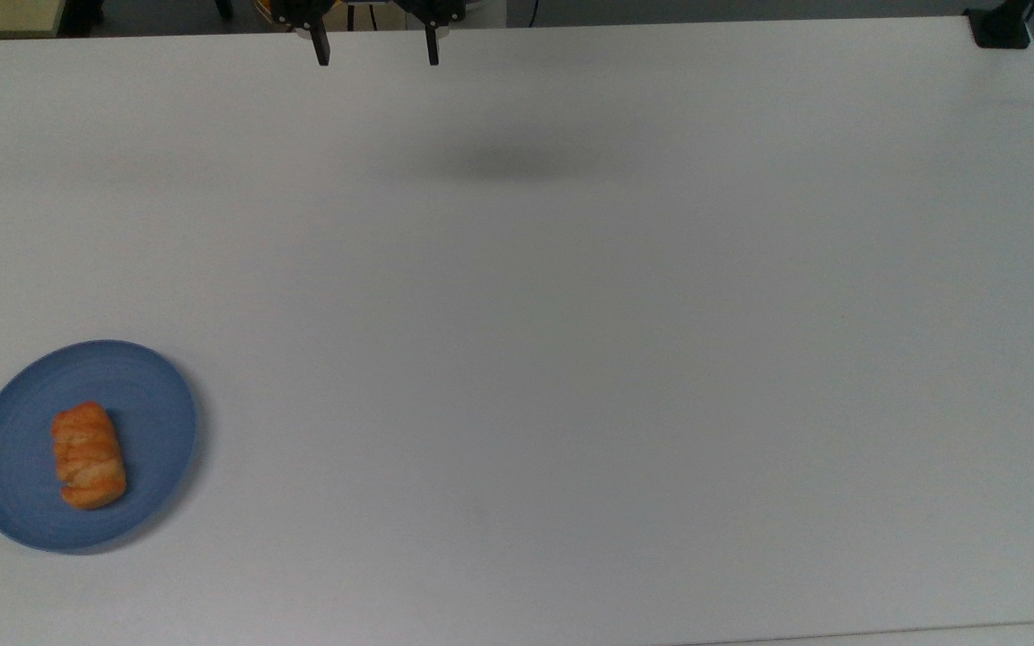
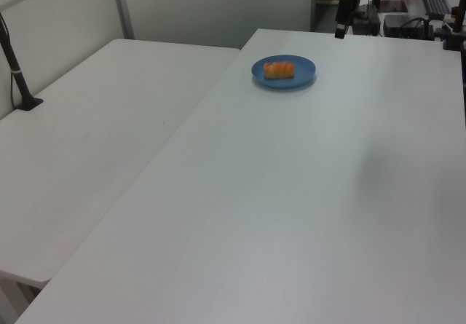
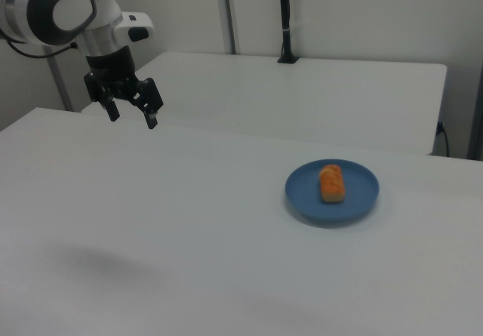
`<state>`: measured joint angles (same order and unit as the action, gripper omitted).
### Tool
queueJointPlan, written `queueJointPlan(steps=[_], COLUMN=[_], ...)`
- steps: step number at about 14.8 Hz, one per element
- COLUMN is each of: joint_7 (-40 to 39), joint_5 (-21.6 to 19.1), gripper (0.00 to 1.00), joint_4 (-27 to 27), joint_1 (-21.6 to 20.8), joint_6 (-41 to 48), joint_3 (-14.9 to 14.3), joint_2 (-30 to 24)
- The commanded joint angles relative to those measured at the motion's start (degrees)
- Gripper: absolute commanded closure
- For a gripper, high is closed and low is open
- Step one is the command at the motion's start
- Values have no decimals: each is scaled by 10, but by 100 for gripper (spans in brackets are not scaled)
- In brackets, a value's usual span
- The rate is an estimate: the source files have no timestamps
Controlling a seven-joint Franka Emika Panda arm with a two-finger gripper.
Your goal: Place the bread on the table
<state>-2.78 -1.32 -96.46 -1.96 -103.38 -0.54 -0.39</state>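
Top view: bread laid on blue plate at the top view's lower left of white tabletop, hand held released and empty at far edge; right view: bread centred on plate, hand raised above tabletop, well apart.

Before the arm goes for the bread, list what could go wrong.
1. The bread lies on the blue plate; a low approach could hit the rim and shove the plate.
2. The plate sits near the table edge, so a shove might push it off.
3. The open tool hangs far away, so misalignment may build.
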Motion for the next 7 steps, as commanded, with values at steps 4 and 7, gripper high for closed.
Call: queueJointPlan(steps=[4,7], joint_7=[-14,-48], joint_5=[6,16], gripper=[0,0], joint_4=[-21,-21], joint_1=[-8,-2], joint_6=[28,26], joint_3=[-10,-30], joint_2=[18,52])
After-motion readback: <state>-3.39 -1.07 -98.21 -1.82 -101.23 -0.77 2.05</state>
